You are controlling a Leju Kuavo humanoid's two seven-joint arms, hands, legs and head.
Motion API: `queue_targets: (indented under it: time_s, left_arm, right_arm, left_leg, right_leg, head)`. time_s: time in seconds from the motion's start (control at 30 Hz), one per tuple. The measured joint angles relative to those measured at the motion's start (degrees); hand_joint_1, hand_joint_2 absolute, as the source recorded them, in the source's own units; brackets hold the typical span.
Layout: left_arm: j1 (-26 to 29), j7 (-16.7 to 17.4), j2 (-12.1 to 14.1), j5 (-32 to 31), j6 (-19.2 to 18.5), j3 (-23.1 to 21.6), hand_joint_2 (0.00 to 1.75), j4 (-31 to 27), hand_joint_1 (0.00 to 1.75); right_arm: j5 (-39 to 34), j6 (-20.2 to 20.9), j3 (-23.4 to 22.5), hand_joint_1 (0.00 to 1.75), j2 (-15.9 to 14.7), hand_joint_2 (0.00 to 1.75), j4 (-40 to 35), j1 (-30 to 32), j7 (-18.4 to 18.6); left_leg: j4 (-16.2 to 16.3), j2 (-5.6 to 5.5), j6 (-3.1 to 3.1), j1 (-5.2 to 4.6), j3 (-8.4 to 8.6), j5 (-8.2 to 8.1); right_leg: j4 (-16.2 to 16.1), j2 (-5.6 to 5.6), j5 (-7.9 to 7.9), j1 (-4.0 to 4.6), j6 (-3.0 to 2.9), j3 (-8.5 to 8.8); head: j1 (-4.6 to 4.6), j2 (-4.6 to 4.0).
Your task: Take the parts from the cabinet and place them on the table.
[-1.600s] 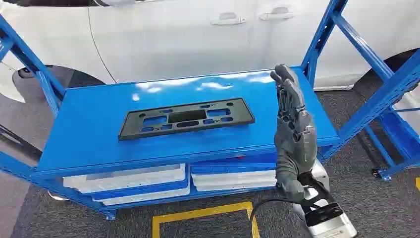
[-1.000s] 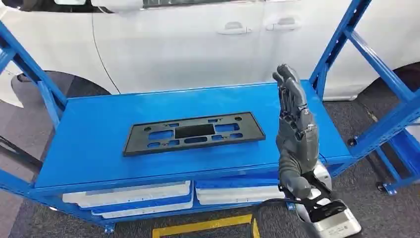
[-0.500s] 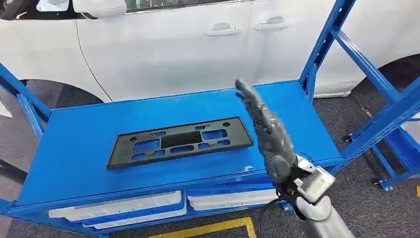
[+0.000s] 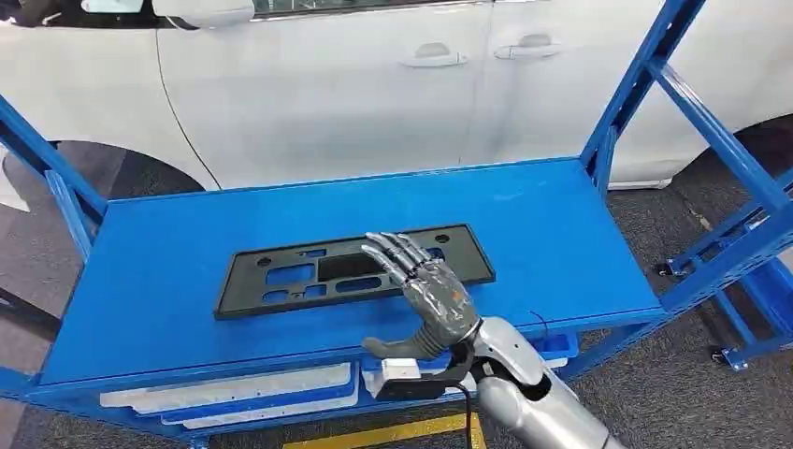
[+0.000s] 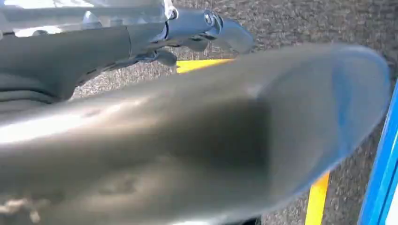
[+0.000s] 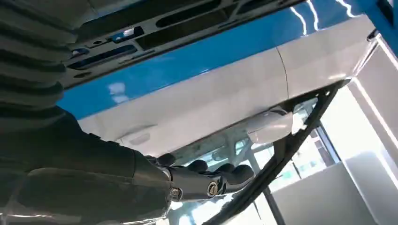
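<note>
A flat black plastic plate (image 4: 281,271) with several slots lies lengthwise on the blue shelf top (image 4: 159,281) of the cabinet. My right hand (image 4: 421,290) hangs palm down over the plate's right part, fingers apart and nothing held; whether it touches the plate I cannot tell. In the right wrist view the plate (image 6: 187,18) runs along the blue shelf (image 6: 211,51), and the hand's fingers (image 6: 211,180) stretch out free. My left hand (image 5: 206,28) hangs over the dark carpet with loose fingers and holds nothing.
Blue rack uprights (image 4: 645,84) rise at the shelf's right end, with more at the left (image 4: 47,168). White trays (image 4: 234,388) sit on the lower level. A white car (image 4: 374,94) stands right behind the cabinet. Yellow tape (image 4: 393,435) marks the floor.
My right hand swung from upright beside the plate's right end down and left, palm down over the plate. The camera shifted slightly.
</note>
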Motion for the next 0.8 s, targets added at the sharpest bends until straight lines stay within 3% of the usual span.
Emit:
queue_targets:
  time_s: [0.1,0.17,0.2,0.27,0.3,0.33,0.37,0.4,0.43,0.47,0.5,0.6,0.67,0.7,0.77,0.8]
  left_arm:
    - [-0.03,-0.13,0.00,-0.55,0.13,-0.02,0.00,0.00,0.00]
    - [-0.11,-0.37,0.07,-1.11,0.04,-0.15,0.00,0.00,0.00]
    - [-0.15,-0.39,0.07,-1.59,0.00,-0.30,0.00,0.00,0.00]
    - [-0.17,-0.39,0.07,-2.12,-0.11,-0.44,0.00,0.00,0.00]
    - [-0.15,-0.37,0.07,-2.19,-0.11,-0.50,0.00,0.00,0.00]
    - [-0.11,-0.33,0.09,-2.38,-0.11,-0.61,0.00,0.00,0.00]
    - [-0.07,-0.28,0.13,-2.62,-0.11,-0.74,0.00,0.00,0.00]
    - [-0.09,-0.28,0.15,-2.69,-0.11,-0.90,0.00,0.00,0.00]
    - [-0.16,-0.28,0.22,-2.71,-0.11,-1.05,0.00,0.00,0.00]
    - [-0.23,-0.28,0.22,-2.71,-0.11,-1.20,0.00,0.00,0.00]
    - [-0.37,-0.26,0.22,-2.75,-0.11,-1.29,0.00,0.00,0.00]
    - [-0.29,-0.20,0.22,-2.84,-0.11,-1.49,0.00,0.00,0.00]
    - [-0.34,-0.13,0.17,-3.24,-0.15,-1.73,0.00,0.02,0.00]
    - [-0.45,-0.11,0.20,-3.39,-0.15,-1.81,0.00,0.02,0.00]
    - [-0.80,0.18,0.20,-3.78,-0.13,-1.99,0.00,0.02,0.00]
    - [-0.89,0.24,0.22,-3.96,-0.13,-2.10,0.00,0.02,0.00]
  right_arm:
    - [7.13,-4.15,3.98,0.00,2.03,1.75,6.25,-2.77,2.38]
    - [10.77,-6.89,6.56,0.00,4.15,1.75,10.49,-4.48,4.39]
    - [11.66,-8.08,7.88,0.00,5.58,1.75,13.20,-5.60,5.44]
    - [12.30,-8.81,9.93,0.00,7.75,1.75,17.75,-7.03,6.27]
    - [12.64,-8.83,10.68,0.00,8.52,1.75,19.48,-7.26,6.53]
    - [12.99,-8.83,11.14,0.00,9.17,1.75,20.88,-7.30,6.60]
    - [13.41,-8.85,11.56,0.00,10.05,1.75,22.44,-7.42,6.71]
    - [13.54,-8.89,11.95,0.00,10.89,1.75,23.73,-7.64,6.88]
    - [13.61,-8.91,12.41,0.00,11.80,1.75,24.96,-8.09,7.01]
    - [13.63,-8.98,12.67,0.00,12.44,1.75,25.77,-8.51,7.01]
    - [13.63,-9.20,12.89,0.00,12.94,1.75,26.65,-8.95,7.06]
    - [13.81,-9.35,13.63,0.00,13.81,1.75,28.56,-9.64,7.14]
    - [14.62,-9.31,14.01,0.00,14.84,1.75,29.96,-10.02,8.55]
    - [15.10,-9.29,14.18,0.00,15.52,1.75,30.73,-10.43,9.29]
    - [16.65,-9.42,14.73,0.00,17.07,1.75,33.20,-11.17,11.32]
    - [17.23,-9.46,14.92,0.00,17.78,1.75,34.60,-11.43,12.10]
  left_leg:
    - [-0.37,0.18,-1.00,0.30,0.16,0.06]
    - [0.72,0.13,-1.67,0.51,-0.12,-0.73]
    - [3.84,0.11,-1.91,0.50,-1.52,-2.89]
    - [13.53,0.11,-2.28,0.52,-6.08,-7.56]
    - [17.27,0.11,-2.36,0.52,-7.90,-8.75]
    - [18.73,0.12,-2.37,0.53,-8.73,-8.64]
    - [17.06,0.12,-2.26,0.52,-8.10,-7.13]
    - [13.08,0.11,-2.11,0.52,-6.18,-4.69]
    - [6.59,0.11,-1.85,0.52,-3.01,-1.46]
    - [1.56,0.11,-1.55,0.52,-0.60,0.50]
    - [0.09,0.03,-1.28,0.17,0.16,-0.41]
    - [0.19,-0.07,-0.45,-0.02,-0.14,-0.21]
    - [-0.52,0.05,0.23,0.62,0.27,0.22]
    - [-0.58,0.10,0.52,0.65,0.29,0.21]
    - [-0.55,0.22,0.77,0.54,0.22,0.17]
    - [-0.52,0.23,0.80,0.52,0.19,0.14]
  right_leg:
    - [0.14,0.32,0.02,0.32,-1.11,-0.20]
    - [-0.48,0.23,0.50,-0.06,-1.90,0.15]
    - [-0.49,0.22,0.44,-0.08,-2.29,0.16]
    - [-0.47,0.21,0.35,0.15,-2.56,0.15]
    - [-0.45,0.18,0.31,0.27,-2.62,0.16]
    - [-0.44,0.17,0.29,0.35,-2.65,0.20]
    - [-0.41,0.19,0.23,0.40,-2.69,0.27]
    - [-0.39,0.27,0.19,0.43,-2.66,0.41]
    - [-0.37,0.39,0.05,0.43,-2.55,0.62]
    - [-0.31,0.45,-0.08,0.45,-2.39,0.74]
    - [-0.16,0.45,-0.24,0.90,-2.09,0.60]
    - [-0.26,0.47,-0.13,0.72,-1.38,0.53]
    - [0.49,0.49,-0.87,0.75,-0.76,0.48]
    - [2.71,0.34,-2.43,0.73,-0.43,-0.61]
    - [12.19,0.32,-6.91,0.39,-0.03,-5.28]
    - [16.17,0.32,-8.20,0.34,0.08,-7.34]
  head:
    - [0.04,0.00]
    - [-0.02,0.00]
    - [-0.18,0.00]
    - [-0.17,0.00]
    - [-0.24,0.00]
    - [-0.22,0.00]
    - [-0.20,0.00]
    - [-0.24,0.00]
    - [-0.22,0.00]
    - [-0.24,0.00]
    - [-0.20,0.00]
    - [-0.15,0.02]
    - [-0.24,0.00]
    - [0.22,0.00]
    - [0.26,0.02]
    - [0.31,0.00]
